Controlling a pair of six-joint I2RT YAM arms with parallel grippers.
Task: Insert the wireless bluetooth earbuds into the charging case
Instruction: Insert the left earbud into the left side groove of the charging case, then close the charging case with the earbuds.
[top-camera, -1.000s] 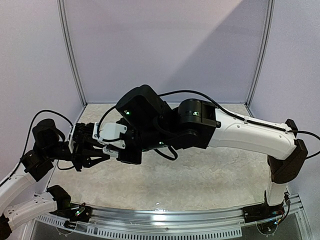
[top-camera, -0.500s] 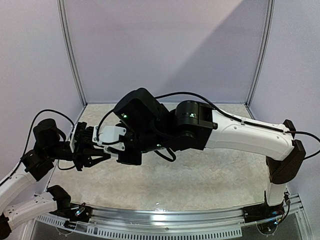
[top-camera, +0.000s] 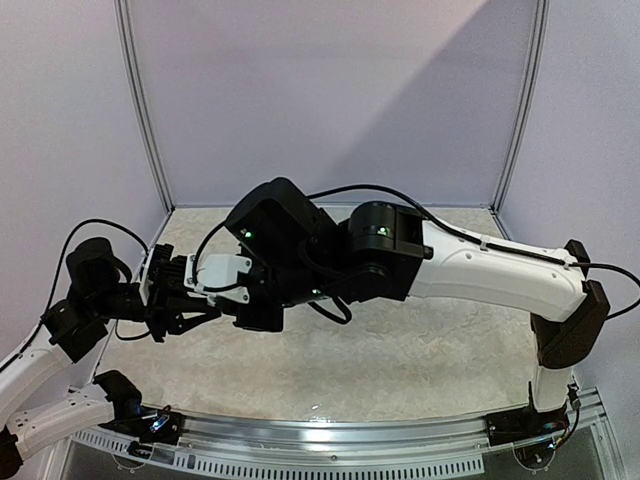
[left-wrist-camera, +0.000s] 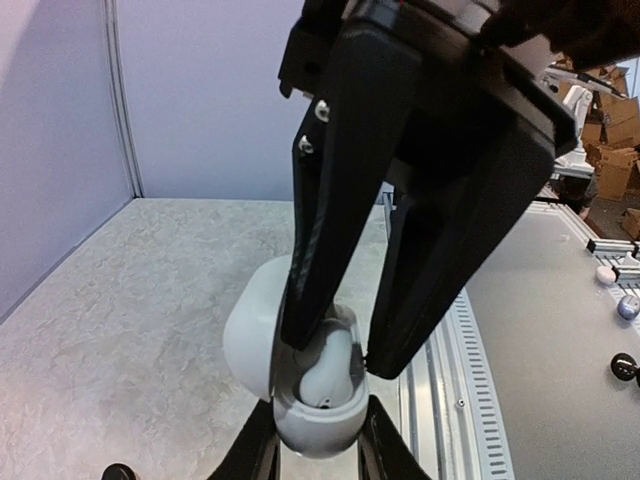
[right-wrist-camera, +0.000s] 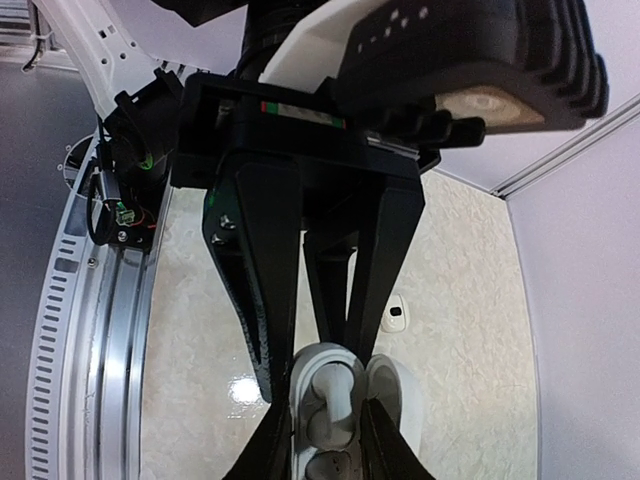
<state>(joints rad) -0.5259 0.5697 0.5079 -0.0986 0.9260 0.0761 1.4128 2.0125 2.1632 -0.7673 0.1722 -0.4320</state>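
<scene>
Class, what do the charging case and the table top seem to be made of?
The charging case: probably smooth, slightly glossy white plastic, going by its rounded moulded shell and soft highlights. The table top: slightly glossy, pale beige with marble-like veining; stone-look laminate or a printed mat, cannot tell which.

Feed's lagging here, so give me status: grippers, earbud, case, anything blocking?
Left gripper shut on open charging case, held aloft. Right gripper jaws straddle a white earbud sitting in the case; grip unclear. Nothing blocking.
</scene>
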